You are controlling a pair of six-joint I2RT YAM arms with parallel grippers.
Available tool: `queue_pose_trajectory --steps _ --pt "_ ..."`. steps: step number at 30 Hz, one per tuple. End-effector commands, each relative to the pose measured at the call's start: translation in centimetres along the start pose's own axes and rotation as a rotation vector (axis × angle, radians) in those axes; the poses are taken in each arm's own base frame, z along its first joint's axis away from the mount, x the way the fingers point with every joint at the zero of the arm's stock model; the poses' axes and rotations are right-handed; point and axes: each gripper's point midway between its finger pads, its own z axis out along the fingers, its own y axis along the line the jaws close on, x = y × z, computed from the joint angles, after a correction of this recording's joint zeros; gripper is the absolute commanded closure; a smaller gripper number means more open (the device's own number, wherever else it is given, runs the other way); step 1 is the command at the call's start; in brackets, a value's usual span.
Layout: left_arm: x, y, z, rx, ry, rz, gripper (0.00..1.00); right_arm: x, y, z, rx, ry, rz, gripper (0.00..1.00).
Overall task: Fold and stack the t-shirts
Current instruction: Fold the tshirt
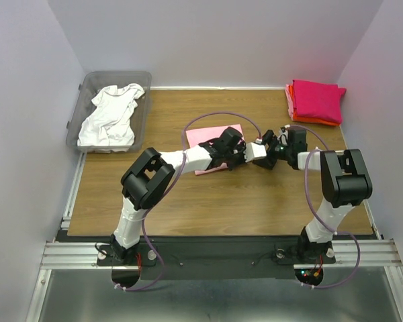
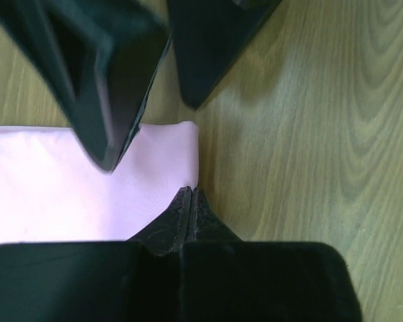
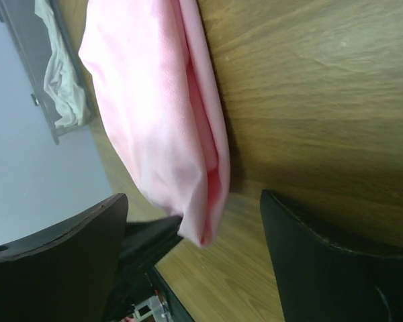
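Observation:
A light pink t-shirt point(image 1: 211, 137) lies folded at mid-table. My left gripper point(image 1: 238, 155) is shut on its near right corner point(image 2: 190, 191). That corner point(image 3: 201, 228) hangs raised off the wood in the right wrist view. My right gripper point(image 1: 248, 151) is open, its fingers point(image 3: 87, 255) standing either side of the raised corner without touching it. A white t-shirt point(image 1: 111, 117) lies crumpled in the bin. A folded magenta t-shirt point(image 1: 318, 99) tops an orange one point(image 1: 309, 121) at the back right.
The clear grey bin point(image 1: 87, 87) stands at the back left, on the wooden tabletop point(image 1: 255, 201). Walls close in the back and both sides. The two arms meet at mid-table, with the right gripper's fingers point(image 2: 101, 80) just ahead of my left jaws.

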Motion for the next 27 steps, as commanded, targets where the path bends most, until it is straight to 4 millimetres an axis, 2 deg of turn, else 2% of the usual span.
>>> queue_pose_trajectory --steps 1,4,9,14,16,19,27 --pt "-7.3 2.0 -3.3 -0.032 -0.173 -0.001 1.0 -0.2 -0.5 2.0 0.018 -0.055 0.038 0.17" --pt "-7.9 2.2 -3.7 -0.028 -0.19 -0.007 1.0 0.1 -1.2 3.4 0.028 -0.04 0.074 0.21" --pt "-8.2 1.8 -4.0 -0.009 -0.204 -0.004 1.0 -1.2 -1.3 4.1 0.031 -0.094 0.116 0.32" --pt "-8.2 1.4 -4.1 0.013 -0.212 -0.004 1.0 -3.3 -0.8 5.4 0.016 -0.147 0.125 0.37" --pt "-8.2 1.4 -4.1 0.015 -0.211 -0.003 1.0 -3.6 -1.5 6.0 0.024 -0.154 0.137 0.39" --pt "-8.0 1.7 -3.9 0.003 -0.203 0.0 1.0 -3.9 -1.1 6.7 0.001 -0.156 0.145 0.48" --pt "-7.5 1.4 -3.6 0.021 -0.198 -0.004 1.0 -4.2 -2.0 7.9 0.019 -0.185 0.129 0.51"
